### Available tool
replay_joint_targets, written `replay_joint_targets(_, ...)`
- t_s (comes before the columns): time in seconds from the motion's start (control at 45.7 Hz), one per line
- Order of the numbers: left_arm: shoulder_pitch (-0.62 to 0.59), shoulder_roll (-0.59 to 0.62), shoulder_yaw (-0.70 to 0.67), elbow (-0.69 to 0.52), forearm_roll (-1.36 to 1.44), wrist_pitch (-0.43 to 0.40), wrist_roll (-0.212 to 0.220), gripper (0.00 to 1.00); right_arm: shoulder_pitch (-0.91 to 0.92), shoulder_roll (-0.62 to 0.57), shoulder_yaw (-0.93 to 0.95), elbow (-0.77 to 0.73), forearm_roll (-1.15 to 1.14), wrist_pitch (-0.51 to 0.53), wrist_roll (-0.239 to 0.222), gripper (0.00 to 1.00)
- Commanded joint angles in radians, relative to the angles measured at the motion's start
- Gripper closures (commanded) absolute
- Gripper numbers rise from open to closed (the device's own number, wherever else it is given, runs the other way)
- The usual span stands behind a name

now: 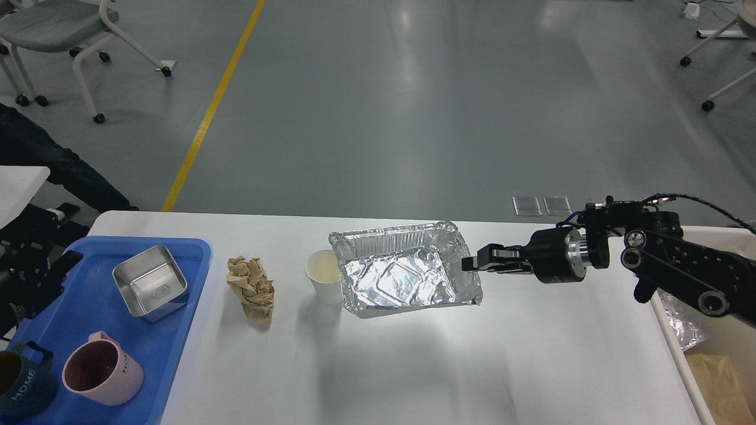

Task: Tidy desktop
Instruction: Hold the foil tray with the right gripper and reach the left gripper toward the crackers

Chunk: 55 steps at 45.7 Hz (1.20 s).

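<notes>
On the far left, a blue tray (183,295) sits on the white desk (472,366), at its left end. In the tray a dark cup (20,386) and a pink cup (103,369) both say "HOME" on the side. The pink cup looks empty. Behind them in the tray is a shiny metal box (150,283), open on top, with nothing in it but a small mark stamped on the bottom.

Next on the desk lies a crumpled brown paper (252,288). Beside it stands a white paper cup (325,277), which looks empty. It is just beside a big foil pan (401,268), and that looks empty too.

The right arm comes in from the right and reaches out at a downward slant. The right gripper (472,262) is at the right rim of the foil pan, with its fingers close together, and seems to pinch the rim. The left gripper is partly seen at the far left edge.

At the far right, off the desk edge, a beige bin (723,378) holds foil and brown paper.
</notes>
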Motion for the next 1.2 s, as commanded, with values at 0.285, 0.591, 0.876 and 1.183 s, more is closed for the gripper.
replay_joint_targets(0.285,0.01,0.305,0.056,-0.028,0.003,-0.046,-0.011,0.04,-0.005,-0.028,0.0,0.008,0.001,-0.002,0.0,1.0)
replay_joint_targets(0.591,-0.051,0.313,0.051,-0.036,0.208,-0.075,-0.008,0.04,-0.005,-0.031,0.002,0.011,0.002,-0.004,0.0,1.0)
replay_joint_targets(0.876,-0.186,0.15,0.054,0.021,0.356,-0.283,0.084,0.04,-0.005,-0.023,0.0,0.01,-0.001,-0.01,0.0,1.0)
replay_joint_targets(1.183,-0.555,-0.103,0.323,0.197,0.569,-0.342,0.222,0.04,-0.011,-0.029,0.0,0.011,-0.001,-0.011,0.0,1.0)
